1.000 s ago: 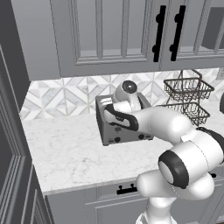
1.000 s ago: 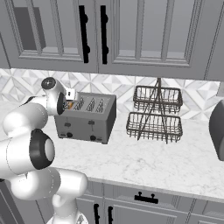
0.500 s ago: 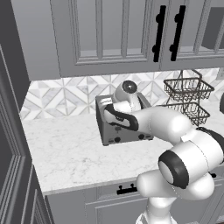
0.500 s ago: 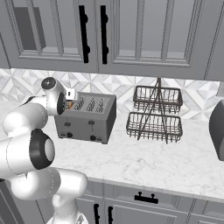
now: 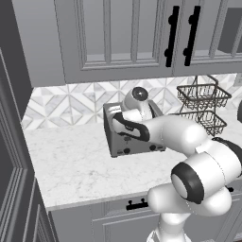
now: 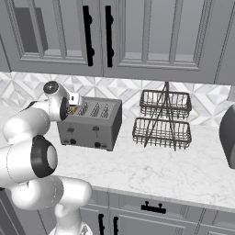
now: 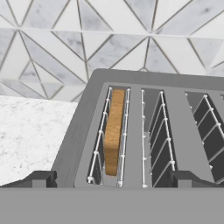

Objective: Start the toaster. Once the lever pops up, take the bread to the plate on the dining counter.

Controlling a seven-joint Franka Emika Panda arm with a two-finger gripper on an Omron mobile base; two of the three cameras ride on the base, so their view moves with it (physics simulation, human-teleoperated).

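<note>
Jaws spread wide, I hover over the toaster (image 7: 144,127); bread (image 7: 113,131) sits down in its slot; lifting it and the plate run remain.

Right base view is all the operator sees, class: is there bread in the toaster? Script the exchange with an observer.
Operator: Any bread in the toaster?
Observer: Yes, the hand view shows one slice of bread standing in the leftmost slot.
Operator: Is the claw open?
Observer: Yes, the claw is open, its tips wide apart above the toaster's near edge.
Operator: Other slots?
Observer: The next slot in the hand view holds nothing.
</note>
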